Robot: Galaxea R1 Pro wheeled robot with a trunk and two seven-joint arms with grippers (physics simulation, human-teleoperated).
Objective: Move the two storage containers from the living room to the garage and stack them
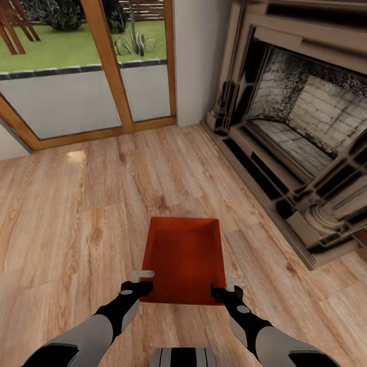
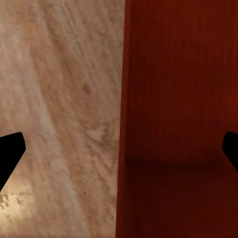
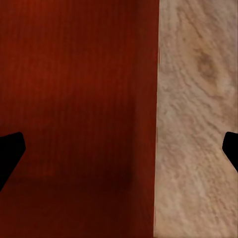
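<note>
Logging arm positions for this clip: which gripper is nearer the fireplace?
Right. The right gripper sits at the near right corner of the storage container, on the side facing the fireplace; the left gripper is at the container's near left corner, farther away.

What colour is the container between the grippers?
Orange-red, plain inside and out: the storage container, clearest in the head view.
</note>
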